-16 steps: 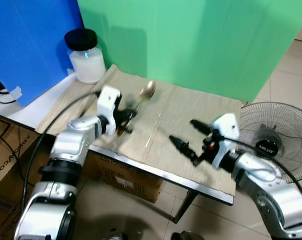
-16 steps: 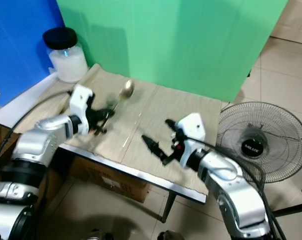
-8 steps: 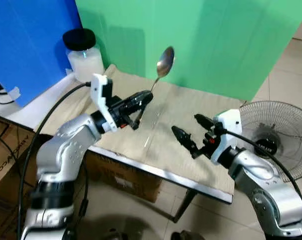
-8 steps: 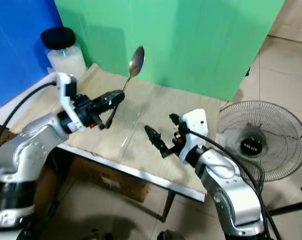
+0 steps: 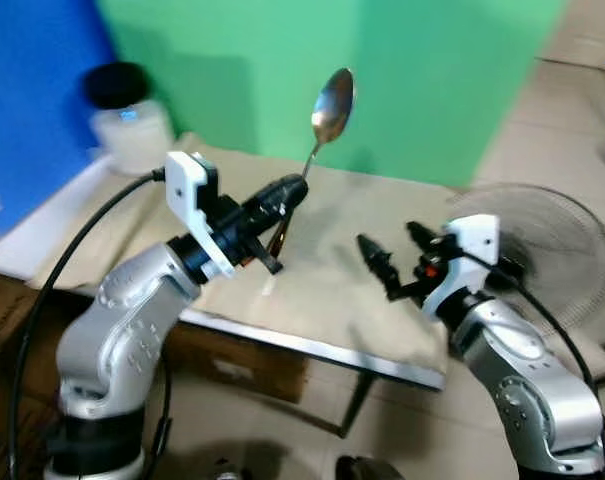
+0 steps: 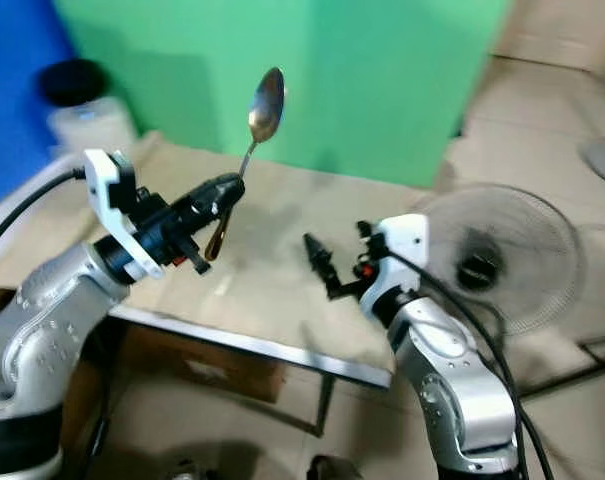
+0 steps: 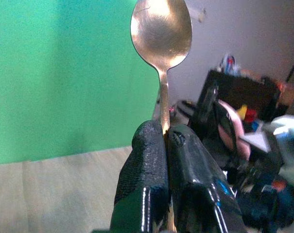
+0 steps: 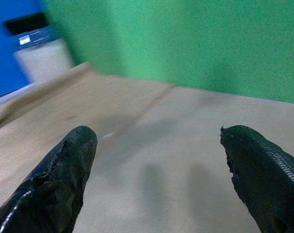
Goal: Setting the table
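Observation:
A metal spoon (image 5: 330,110) stands bowl-up in the air above the beige-covered table (image 5: 322,290), its handle pinched between the fingers of my left gripper (image 5: 288,190), which is shut on it. In the left wrist view the spoon (image 7: 162,34) rises straight out of the closed black fingers (image 7: 151,189). My right gripper (image 5: 392,258) hovers low over the right half of the table, open, with nothing between its fingers (image 8: 64,179).
A jar of white powder with a black lid (image 5: 127,120) stands at the table's far left corner. A floor fan (image 5: 542,240) stands right of the table. Blue and green panels (image 5: 232,70) close off the back. A cardboard box (image 5: 232,360) lies under the table.
My left gripper has lifted the spoon off the table and holds it upright. The camera has swung right. The right gripper stays open over the table.

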